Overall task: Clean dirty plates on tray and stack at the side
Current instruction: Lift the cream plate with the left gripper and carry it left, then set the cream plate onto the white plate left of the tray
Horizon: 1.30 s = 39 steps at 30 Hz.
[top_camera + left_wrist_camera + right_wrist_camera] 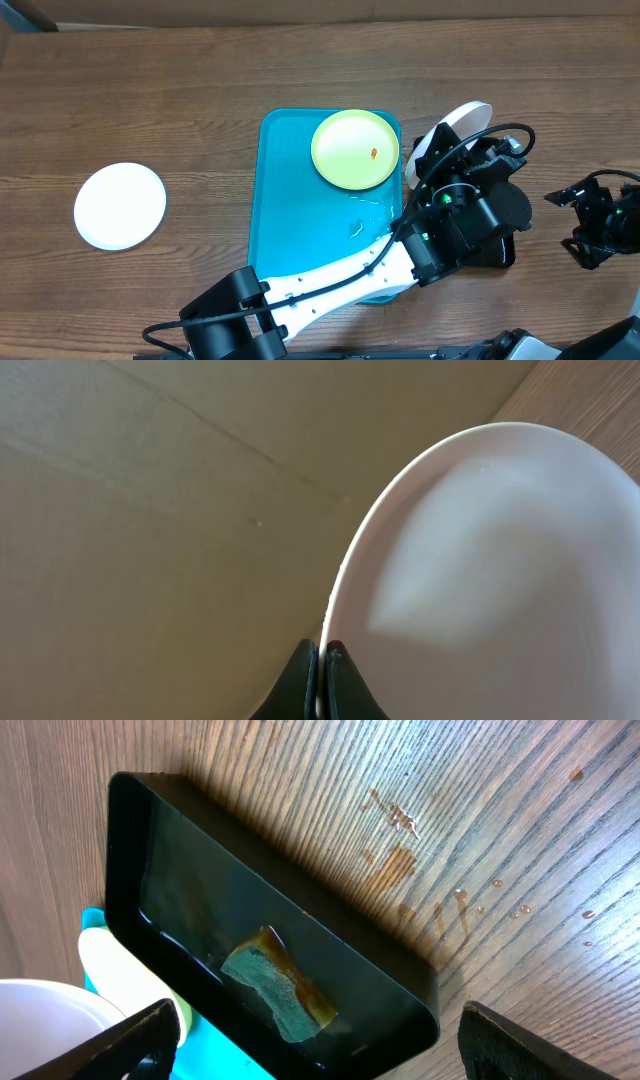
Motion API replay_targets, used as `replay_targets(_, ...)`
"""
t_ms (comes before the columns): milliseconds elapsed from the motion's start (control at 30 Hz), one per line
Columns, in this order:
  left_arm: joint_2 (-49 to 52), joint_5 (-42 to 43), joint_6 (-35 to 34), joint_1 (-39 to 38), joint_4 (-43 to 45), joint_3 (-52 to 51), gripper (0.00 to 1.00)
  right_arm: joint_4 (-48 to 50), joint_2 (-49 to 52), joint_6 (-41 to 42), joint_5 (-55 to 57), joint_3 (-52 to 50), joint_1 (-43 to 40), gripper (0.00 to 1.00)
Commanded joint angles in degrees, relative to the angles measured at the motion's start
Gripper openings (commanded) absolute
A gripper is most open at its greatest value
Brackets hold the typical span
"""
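White plate (480,580) pinched at rim by left gripper (322,660), held tilted just right of turquoise tray (290,200), near black tray (300,910) holding sponge (275,985). Yellow-green plate (355,150), red smear, lies on turquoise tray. 2nd white plate (120,205) flat on table (150,80), well left. Right gripper (320,1012) spread wide, grasping nothing.

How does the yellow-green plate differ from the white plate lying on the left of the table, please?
The yellow-green plate sits on the turquoise tray; the white plate lies on the wooden table, well apart from it. The yellow-green plate carries a small red-orange smear; the white plate shows none. Both are round, lie flat and look alike in size.
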Motion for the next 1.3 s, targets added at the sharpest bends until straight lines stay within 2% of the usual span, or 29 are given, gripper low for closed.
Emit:
replay_targets(0,-0.26,-1.2,0.66,0.22,0.48,0.87,0.04,0.28,-1.27,-0.35,-0.48,1.03,-0.09,0.91)
replay_targets(200,-0.26,-1.2,0.5,0.22,0.48,0.87,0.04,0.26,-1.27,-0.35,-0.5,1.03,-0.09,0.9)
replay_targets(300,-0.15,2.67,-9.49,0.26,-4.59,0.85,0.04,0.28,-1.27,-0.35,-0.5,1.03,-0.09,0.9)
replay_targets(333,-0.13,4.96,-9.75,0.26,-6.97,0.85,0.04,0.26,-1.27,-0.35,-0.5,1.03,-0.09,0.9)
replay_targets(367,-0.13,1.33,-8.81,0.68,-5.33,0.85,0.04,0.22,-1.27,-0.35,-0.5,1.03,-0.09,0.9)
replay_targets(433,-0.2,-3.1,-11.61,1.7,-1.16,0.85,0.04,0.24,-1.27,-0.35,-0.5,1.03,-0.09,0.9)
replay_targets(467,-0.55,-1.97,-14.97,2.4,-1.22,0.87,0.04,0.26,-1.27,-0.35,-0.5,1.03,-0.09,0.91)
replay_targets(533,-0.7,0.44,-12.07,2.43,-3.76,0.85,0.04,0.24,-1.27,-0.35,-0.5,1.03,-0.09,0.9)
replay_targets(600,-0.7,1.29,-17.07,2.43,-5.99,0.85,0.04,0.24,-1.27,-0.35,-0.5,1.03,-0.09,0.91)
replay_targets(667,-0.7,6.14,-15.02,1.77,-10.73,0.85,0.04,0.28,-1.27,-0.35,-0.52,1.03,-0.09,0.91)
replay_targets(733,-1.07,3.17,-25.31,3.04,-15.96,0.87,0.04,0.0,-1.27,-0.35,-0.5,1.03,-0.09,0.9)
replay_targets(767,-1.86,5.9,-30.93,4.0,-20.31,0.87,0.04,-0.04,-1.27,-0.37,-0.5,1.03,-0.09,0.91)
replay_targets(800,-4.15,14.95,-37.53,5.75,-27.28,0.87,0.05,-0.17,-1.27,-0.37,-0.5,1.03,-0.09,0.91)
replay_targets(900,-10.73,29.16,-50.99,11.21,-36.79,0.87,0.04,-0.13,-1.27,-0.35,-0.5,1.03,-0.09,0.91)
replay_targets(967,-16.04,39.3,-56.24,16.63,-41.48,0.87,0.04,-0.13,-1.27,-0.35,-0.5,1.03,-0.09,0.91)
replay_targets(1000,-17.49,41.57,-57.05,18.38,-42.84,0.87,0.04,-0.11,-1.27,-0.35,-0.5,1.03,-0.09,0.91)
replay_targets(1033,-21.66,46.18,-59.87,24.7,-48.17,0.87,0.04,-0.13,-1.27,-0.37,-0.5,1.03,-0.09,0.91)
replay_targets(1100,-24.24,47.82,-61.24,30.34,-53.11,0.87,0.04,-0.11,-1.27,-0.35,-0.5,1.03,-0.09,0.9)
replay_targets(1200,-26.91,48.19,-63.47,43.28,-63.17,0.85,0.04,-0.09,-1.27,-0.37,-0.5,1.03,-0.09,0.91)
replay_targets(1233,-27.02,48.26,-63.95,49.57,-67.01,0.85,0.04,-0.07,-1.27,-0.35,-0.5,1.03,-0.09,0.91)
replay_targets(1267,-26.88,48.33,-63.91,61.09,-70.38,-0.33,0.04,0.07,-1.27,-0.35,-0.48,1.03,-0.11,0.91)
